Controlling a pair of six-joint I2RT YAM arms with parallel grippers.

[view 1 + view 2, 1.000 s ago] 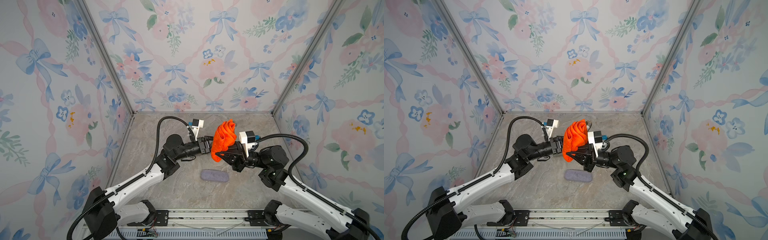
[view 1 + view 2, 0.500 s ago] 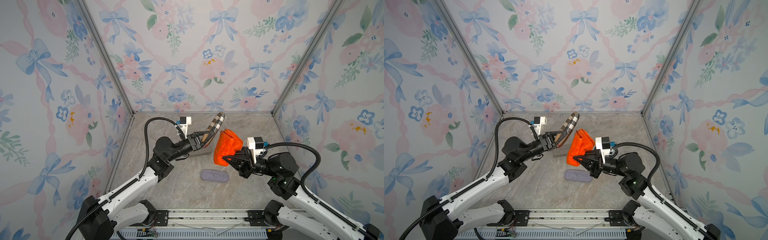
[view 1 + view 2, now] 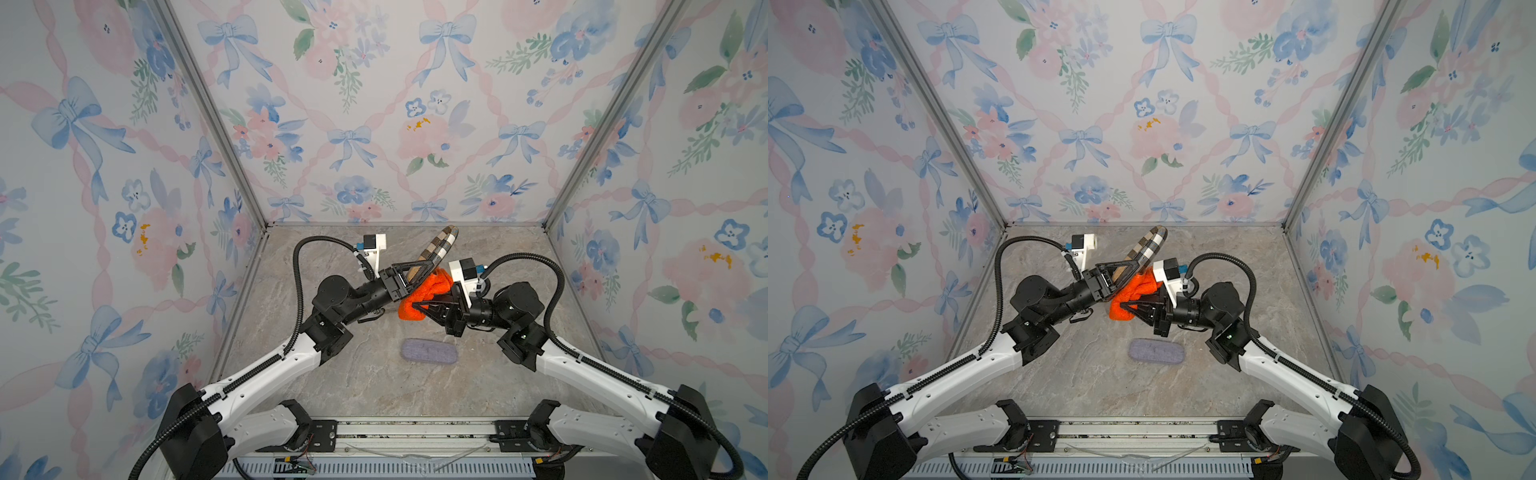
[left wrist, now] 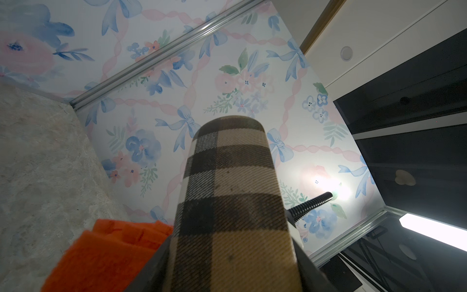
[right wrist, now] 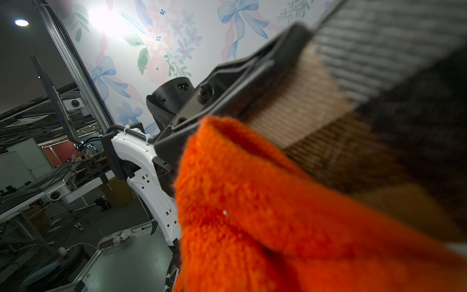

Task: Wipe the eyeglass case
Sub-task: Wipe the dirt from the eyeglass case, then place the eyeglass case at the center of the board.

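Observation:
The eyeglass case (image 3: pixel 441 245) (image 3: pixel 1150 245) is a tan-and-brown plaid tube, lifted off the table and slanting up toward the back wall. My left gripper (image 3: pixel 422 269) (image 3: pixel 1128 266) is shut on its lower end, and its dark fingers (image 4: pixel 161 265) flank the case (image 4: pixel 232 192). My right gripper (image 3: pixel 414 307) (image 3: pixel 1123 307) is shut on an orange cloth (image 3: pixel 424 291) (image 3: pixel 1133 291). The cloth (image 5: pixel 252 215) lies against the case (image 5: pixel 328 121) just beside my left gripper's fingers. It hides my right gripper's fingertips in the right wrist view. The cloth (image 4: pixel 106 255) also shows beside the case in the left wrist view.
A flat grey-lilac oblong pouch (image 3: pixel 429 351) (image 3: pixel 1156 351) lies on the marble-look table (image 3: pixel 374 386), in front of and below both grippers. Floral walls close in the left, back and right sides. Both arms reach in from the front rail.
A second ago the cloth covered the case. Half a second ago the arms had drawn apart, baring the case. Now the right gripper has brought the cloth back against its lower end.

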